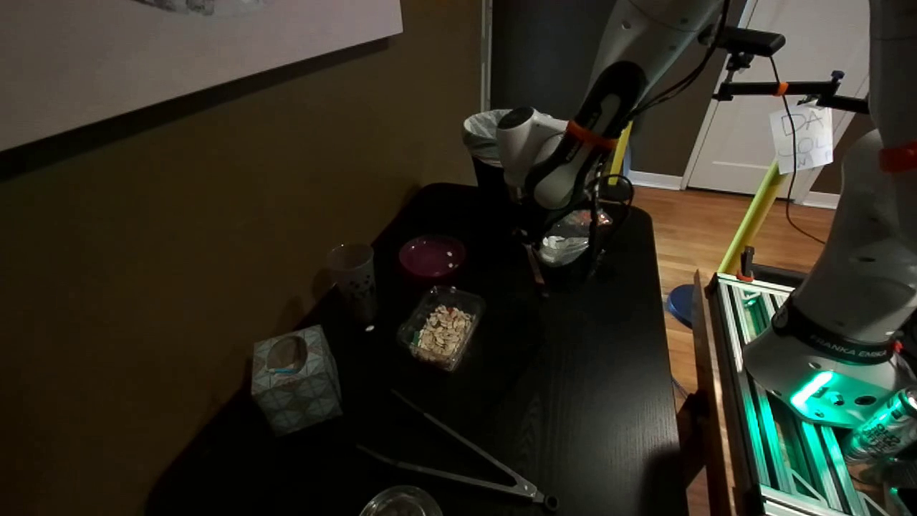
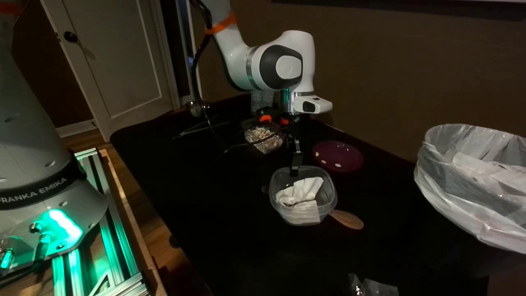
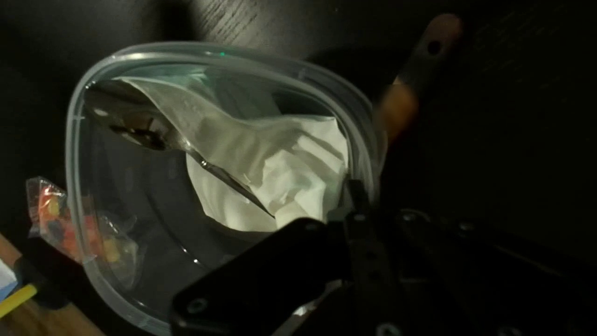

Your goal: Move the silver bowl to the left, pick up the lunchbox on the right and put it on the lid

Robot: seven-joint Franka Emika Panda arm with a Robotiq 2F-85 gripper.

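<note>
The claw [image 2: 295, 169] stood over the lunchbox [image 2: 330, 196], a clear rounded tub on the dark tabletop [image 2: 230, 246], its tips at the rim; whether they pinched that rim I could not tell, as their dark parts ran together. An exterior view gave the tub's crumpled white tissue [image 2: 302, 192], but only the wrist view revealed a shiny spoon [image 3: 144, 123] in there too, its handle lying across the tissue. Beyond the tub's wall, a packet [image 3: 58, 217] came up orange and yellow at the wrist. A wooden handle [image 3: 431, 60] just beside the tub appeared in all three views; the wrist view alone caught the hole in its end. Well apart from the lunchbox, near the tongs [image 1: 474, 448], sat a small round shiny vessel, apparently the silver bowl [image 1: 401, 503], cut by the bottom edge of an exterior view. That view alone held the patterned cup [image 1: 353, 276]. The food tray [image 1: 453, 295] and purple bowl [image 1: 426, 259] showed in both exterior views.
</note>
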